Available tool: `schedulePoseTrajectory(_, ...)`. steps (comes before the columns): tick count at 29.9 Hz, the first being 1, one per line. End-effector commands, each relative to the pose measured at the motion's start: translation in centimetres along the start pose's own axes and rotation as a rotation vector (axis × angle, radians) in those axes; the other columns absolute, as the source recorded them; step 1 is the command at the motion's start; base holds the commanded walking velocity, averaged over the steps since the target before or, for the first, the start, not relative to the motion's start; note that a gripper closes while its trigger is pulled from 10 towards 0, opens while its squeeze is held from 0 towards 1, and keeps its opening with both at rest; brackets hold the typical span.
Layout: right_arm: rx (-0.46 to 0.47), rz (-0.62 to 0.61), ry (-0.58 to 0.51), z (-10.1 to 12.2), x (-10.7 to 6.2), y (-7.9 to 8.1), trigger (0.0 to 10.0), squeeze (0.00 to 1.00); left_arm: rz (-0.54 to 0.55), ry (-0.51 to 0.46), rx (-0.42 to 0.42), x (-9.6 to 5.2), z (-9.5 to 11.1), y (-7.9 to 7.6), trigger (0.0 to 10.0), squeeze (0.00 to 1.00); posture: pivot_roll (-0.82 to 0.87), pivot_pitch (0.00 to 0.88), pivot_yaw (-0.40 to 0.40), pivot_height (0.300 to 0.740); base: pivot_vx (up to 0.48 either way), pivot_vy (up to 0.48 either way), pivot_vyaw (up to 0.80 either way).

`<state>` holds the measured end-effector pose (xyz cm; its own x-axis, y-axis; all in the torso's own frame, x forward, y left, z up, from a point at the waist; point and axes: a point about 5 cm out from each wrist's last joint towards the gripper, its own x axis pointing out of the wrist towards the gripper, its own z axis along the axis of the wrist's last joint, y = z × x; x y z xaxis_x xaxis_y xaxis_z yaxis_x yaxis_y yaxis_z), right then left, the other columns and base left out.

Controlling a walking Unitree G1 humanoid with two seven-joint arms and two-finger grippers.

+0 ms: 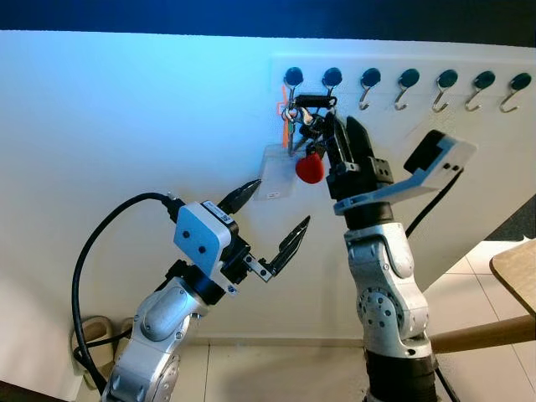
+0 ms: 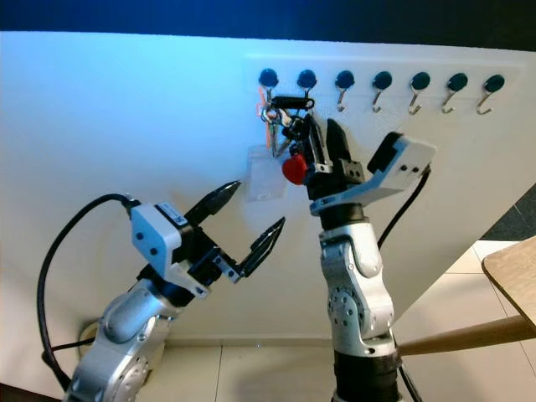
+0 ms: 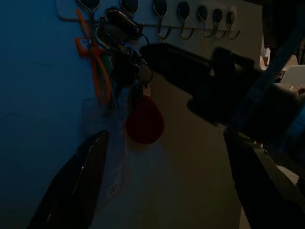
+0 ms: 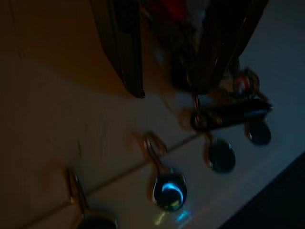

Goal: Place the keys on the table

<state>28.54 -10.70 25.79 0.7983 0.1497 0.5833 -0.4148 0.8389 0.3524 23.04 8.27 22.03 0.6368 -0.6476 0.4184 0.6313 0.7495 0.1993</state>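
Note:
The keys [image 1: 303, 124] hang from the hooks at the left end of a wall hook rail [image 1: 408, 79], on a black carabiner. With them hang a red tag [image 1: 310, 169], an orange strap and a clear card sleeve [image 1: 275, 172]. My right gripper [image 1: 341, 120] is raised against the wall and open. Its fingers reach up to the right of the bunch, which lies close to one finger [image 4: 238, 38] and clear of the other. My left gripper [image 1: 281, 203] is open and holds nothing, below and to the left of the red tag [image 3: 144, 121].
The rail carries several bare hooks [image 1: 437, 99] to the right of the keys. A wooden table's corner [image 1: 517, 272] and its slanted leg [image 1: 486, 333] show at the lower right. A black cable [image 1: 84, 268] loops off my left arm. Tiled floor lies below.

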Motion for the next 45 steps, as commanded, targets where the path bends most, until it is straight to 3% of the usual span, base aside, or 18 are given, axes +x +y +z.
schedulePoseTrajectory(1,-0.018,-0.023,0.020,-0.5,-0.7,-0.6,10.0,0.00,-0.008,0.009,0.005,-0.1,-0.2,-0.2,10.0,0.00,0.06,0.136,-0.032,0.740,0.000,0.000,0.00)
schedulePoseTrajectory(12,-0.079,-0.018,0.059,-1.4,-2.0,-1.3,10.0,0.00,0.002,0.003,0.014,0.0,-0.1,-0.1,10.0,0.00,0.06,0.138,-0.030,0.740,0.000,0.000,0.00)
schedulePoseTrajectory(20,-0.156,0.194,0.077,-1.4,-2.3,0.7,10.0,0.00,0.007,-0.001,0.018,0.0,0.0,0.0,10.0,0.00,0.07,0.134,-0.030,0.740,0.000,0.000,0.00)
schedulePoseTrajectory(25,-0.174,0.234,0.069,-1.2,-2.4,1.1,10.0,0.00,0.009,-0.003,0.019,0.0,0.0,0.1,10.0,0.00,0.07,0.131,-0.030,0.740,0.000,0.000,0.00)
schedulePoseTrajectory(45,-0.299,0.182,-0.020,0.5,0.4,1.2,10.0,0.00,0.001,-0.007,0.015,0.1,0.0,0.0,10.0,0.00,0.07,0.123,-0.029,0.740,0.000,0.000,0.00)
